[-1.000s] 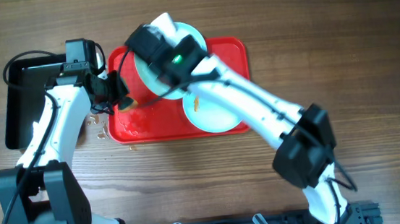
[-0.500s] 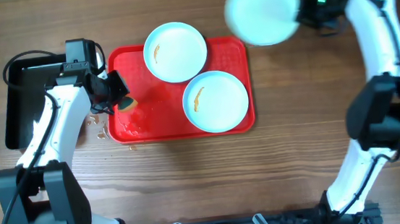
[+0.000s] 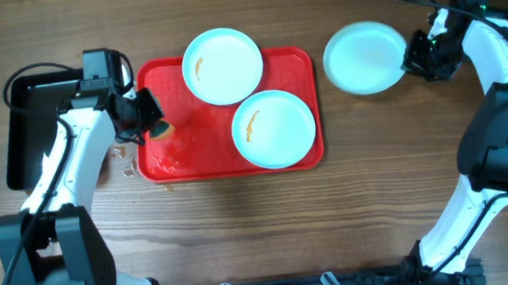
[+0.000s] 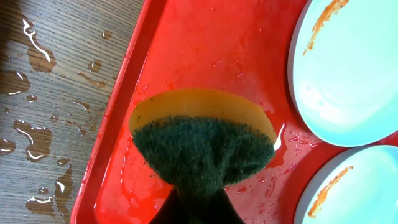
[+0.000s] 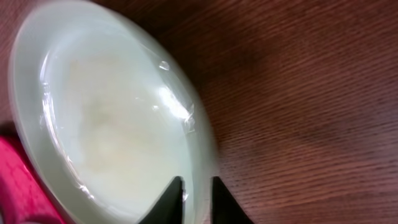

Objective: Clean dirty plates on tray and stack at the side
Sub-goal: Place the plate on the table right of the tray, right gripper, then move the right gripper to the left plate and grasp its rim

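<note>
Two pale blue-white plates lie on the red tray [image 3: 173, 149]: one at the back edge [image 3: 222, 65] and one at the right [image 3: 273, 128], each with an orange-brown smear. They also show in the left wrist view, the back plate [image 4: 348, 81] and the right plate [image 4: 360, 193]. A third plate [image 3: 363, 55] with no smear lies right of the tray. My right gripper [image 3: 410, 55] is opening at its right rim [image 5: 200, 186]. My left gripper [image 3: 146, 122] is shut on a yellow and green sponge [image 4: 202, 140] over the tray's left part.
A glossy black bin [image 3: 27, 125] stands at the far left. Water drops [image 3: 124, 158] lie on the wood [image 4: 37, 93] by the tray's left edge. The tray floor is wet [image 4: 224, 62].
My right arm carried the smear-free plate from over the tray out to the right, then brought it down beside the tray. My left arm and sponge have not moved.
</note>
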### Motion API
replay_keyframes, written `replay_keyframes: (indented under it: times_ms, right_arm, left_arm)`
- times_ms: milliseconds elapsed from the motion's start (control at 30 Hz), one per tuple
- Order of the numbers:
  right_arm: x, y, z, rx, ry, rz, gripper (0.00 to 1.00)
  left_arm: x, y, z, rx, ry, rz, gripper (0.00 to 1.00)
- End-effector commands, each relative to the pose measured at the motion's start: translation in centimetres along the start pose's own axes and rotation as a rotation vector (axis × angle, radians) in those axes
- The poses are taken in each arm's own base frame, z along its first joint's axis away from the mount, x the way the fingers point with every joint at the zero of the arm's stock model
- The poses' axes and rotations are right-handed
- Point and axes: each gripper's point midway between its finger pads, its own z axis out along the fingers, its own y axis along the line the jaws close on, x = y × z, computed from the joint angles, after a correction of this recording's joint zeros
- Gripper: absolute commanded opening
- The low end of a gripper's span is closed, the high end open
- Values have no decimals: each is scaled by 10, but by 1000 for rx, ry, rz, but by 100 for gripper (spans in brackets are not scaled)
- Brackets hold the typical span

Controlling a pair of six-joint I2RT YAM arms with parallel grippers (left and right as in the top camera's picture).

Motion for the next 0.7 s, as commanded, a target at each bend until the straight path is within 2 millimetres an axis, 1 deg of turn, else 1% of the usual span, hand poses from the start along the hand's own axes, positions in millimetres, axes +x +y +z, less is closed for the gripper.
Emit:
replay_keyframes:
  times_ms: [0,100,167,267,300,333,400,433,500,567,633,667]
  right_arm:
    - [-2,0,-15,26,-27,-4,21]
    - [4,2,-18,18,-6,1,26]
    - [8,17,-25,-51,4,-12,27]
    - [15,63,-44,-239,2,-115,29]
    - [19,91,-56,-323,-12,-178,34]
    - [23,109,-63,-356,-27,-224,49]
    - [31,141,-70,-385,-61,-308,95]
    - [40,174,-73,-394,-91,-398,99]
    - [54,206,-69,-344,-115,-491,100]
    - [71,231,-61,-265,-135,-574,99]
    - [88,253,-54,-218,-136,-641,99]
    - [97,268,-49,-194,-144,-680,100]
  left_arm:
    - [3,-2,4,9,13,14,4]
    - [3,-1,4,8,14,14,4]
    - [3,-2,4,9,13,14,4]
    - [1,-2,4,12,6,15,4]
    - [0,-3,4,14,3,15,4]
    - [0,-4,4,19,3,16,4]
    - [2,-8,4,46,14,16,4]
    - [4,-14,3,78,25,17,4]
    - [4,-17,3,94,26,18,4]
    - [2,-17,3,96,20,20,4]
    - [2,-18,3,97,17,20,4]
    - [2,-18,3,98,17,20,4]
